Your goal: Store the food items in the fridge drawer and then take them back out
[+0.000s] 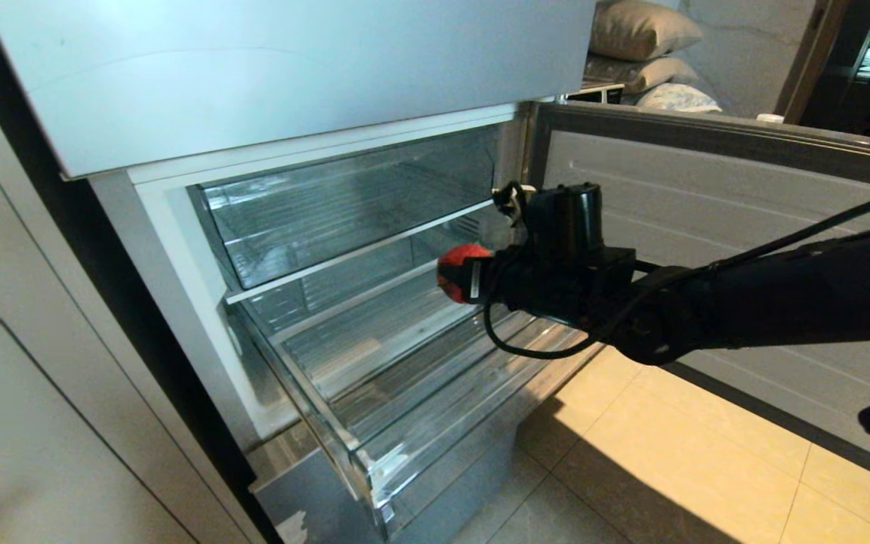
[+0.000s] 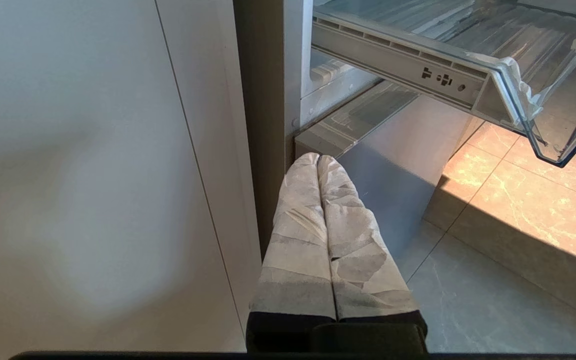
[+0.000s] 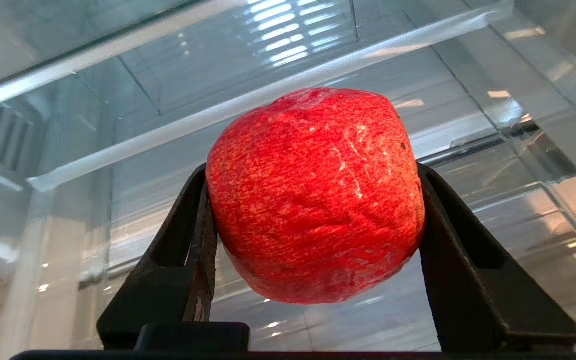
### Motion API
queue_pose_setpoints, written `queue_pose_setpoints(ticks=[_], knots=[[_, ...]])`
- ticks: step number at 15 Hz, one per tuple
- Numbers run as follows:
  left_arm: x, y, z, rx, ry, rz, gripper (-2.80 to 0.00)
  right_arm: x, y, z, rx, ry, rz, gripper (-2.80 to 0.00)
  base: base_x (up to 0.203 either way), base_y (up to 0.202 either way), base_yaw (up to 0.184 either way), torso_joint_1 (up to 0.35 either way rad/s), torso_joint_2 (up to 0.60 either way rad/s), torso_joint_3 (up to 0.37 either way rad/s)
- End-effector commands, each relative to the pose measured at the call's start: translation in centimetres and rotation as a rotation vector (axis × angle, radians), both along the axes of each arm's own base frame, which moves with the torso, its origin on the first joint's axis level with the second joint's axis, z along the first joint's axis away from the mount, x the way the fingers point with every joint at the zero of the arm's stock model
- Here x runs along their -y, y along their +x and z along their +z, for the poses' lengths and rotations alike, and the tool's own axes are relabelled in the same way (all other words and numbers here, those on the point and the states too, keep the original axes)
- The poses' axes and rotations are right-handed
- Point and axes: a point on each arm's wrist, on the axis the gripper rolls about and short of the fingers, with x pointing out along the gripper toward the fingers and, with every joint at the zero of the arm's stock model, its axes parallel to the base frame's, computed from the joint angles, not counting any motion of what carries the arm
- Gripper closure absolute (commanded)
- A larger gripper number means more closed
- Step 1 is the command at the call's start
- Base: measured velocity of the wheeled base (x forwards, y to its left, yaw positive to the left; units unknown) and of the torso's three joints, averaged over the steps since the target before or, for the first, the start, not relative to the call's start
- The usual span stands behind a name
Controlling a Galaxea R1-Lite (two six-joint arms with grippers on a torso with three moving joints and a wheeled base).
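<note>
1. Head view: my right gripper [image 1: 459, 278] holds the red apple [image 1: 456, 266] in the air above the pulled-out fridge drawer [image 1: 374, 453], near its right side. I would lower it slowly, keeping clear of the shelf strip [image 1: 359, 253] above, and let go only once it sits on the ribbed bottom.
2. Left wrist view: my left gripper [image 2: 319, 162] hangs parked beside the fridge's lower corner, fingers pressed together, holding nothing.
3. Right wrist view: both jaws clamp the apple's sides [image 3: 315, 195]; the skin looks glossy, so I judge a gentle descent is safest.
</note>
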Motion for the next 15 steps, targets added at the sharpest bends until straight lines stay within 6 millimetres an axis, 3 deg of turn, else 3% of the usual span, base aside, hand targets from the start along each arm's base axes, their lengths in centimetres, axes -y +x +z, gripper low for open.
queue_pose_setpoints(ticks=[1, 3, 4, 12, 14, 15], knots=[[0.0, 0.0, 0.0, -0.001, 0.000, 0.001, 0.00, -0.5, 0.6, -1.0, -0.015, -0.009, -0.001, 0.00, 0.000, 0.000, 0.000, 0.000, 0.00, 0.000], [0.0, 0.0, 0.0, -0.001, 0.000, 0.001, 0.00, -0.5, 0.7, -0.8, -0.007, -0.003, -0.001, 0.00, 0.000, 0.000, 0.000, 0.000, 0.00, 0.000], [0.0, 0.0, 0.0, -0.001, 0.000, 0.001, 0.00, -0.6, 0.7, -0.7, -0.006, -0.003, 0.000, -2.80, 0.000, 0.000, 0.000, 0.000, 0.00, 0.000], [0.0, 0.0, 0.0, 0.000, 0.000, 0.001, 0.00, -0.5, 0.5, 0.1, 0.001, 0.002, -0.008, -2.80, 0.000, 0.000, 0.000, 0.000, 0.00, 0.000], [0.0, 0.0, 0.0, -0.001, 0.000, 0.001, 0.00, -0.1, -0.4, 1.8, 0.026, 0.022, -0.003, -2.80, 0.000, 0.000, 0.000, 0.000, 0.00, 0.000], [0.0, 0.0, 0.0, 0.000, 0.000, 0.001, 0.00, 0.3, -1.7, 3.5, 0.054, 0.041, 0.002, -2.80, 0.000, 0.000, 0.000, 0.000, 0.00, 0.000]])
